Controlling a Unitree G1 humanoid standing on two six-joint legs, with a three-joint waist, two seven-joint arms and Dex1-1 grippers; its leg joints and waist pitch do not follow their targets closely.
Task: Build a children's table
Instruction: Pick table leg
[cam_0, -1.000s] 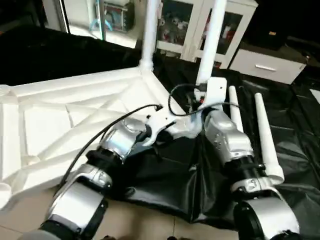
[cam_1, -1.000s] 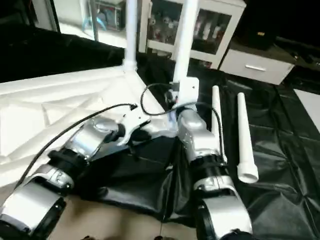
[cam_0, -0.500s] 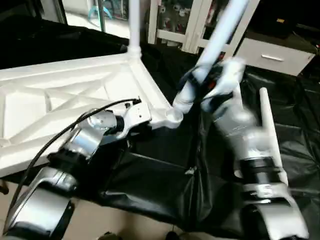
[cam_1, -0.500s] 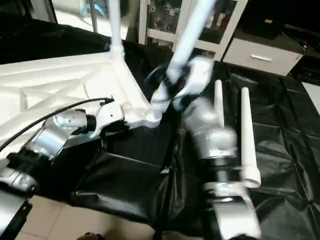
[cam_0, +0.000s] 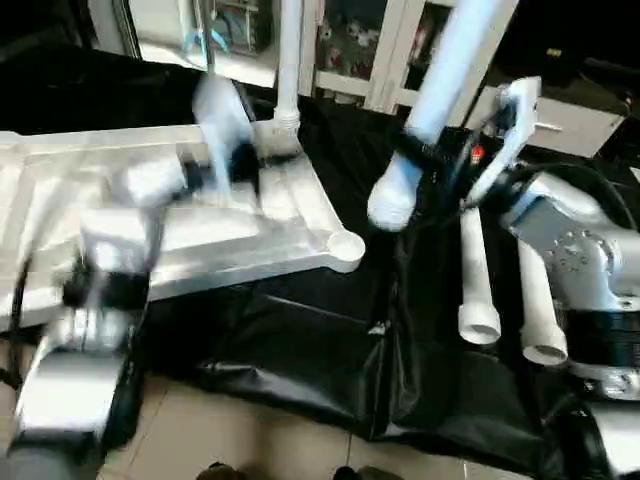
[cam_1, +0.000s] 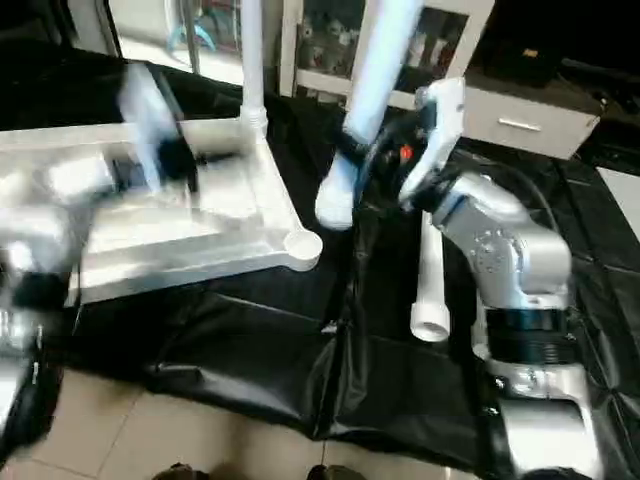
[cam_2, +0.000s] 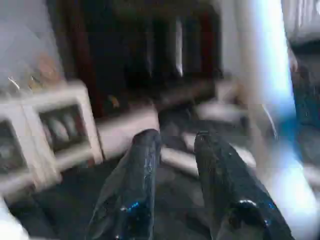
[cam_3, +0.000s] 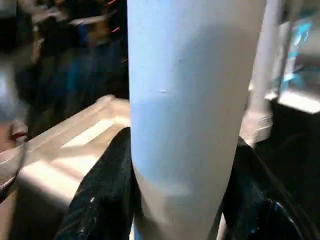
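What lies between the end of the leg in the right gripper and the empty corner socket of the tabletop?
Nothing but bare black cloth separates the held leg from the socket, seen in the left eye view.

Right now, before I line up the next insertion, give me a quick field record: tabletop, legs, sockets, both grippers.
tabletop: upside down on the black-draped work table, ribbed underside up
fitted leg: upright in the far corner socket
held leg: tilted, wide end down, off the tabletop, to the right of the near corner socket
near corner socket: empty
spare legs: two lying side by side on the drape
right gripper: closed around the held leg
left gripper: fingers apart, holding nothing, above the tabletop
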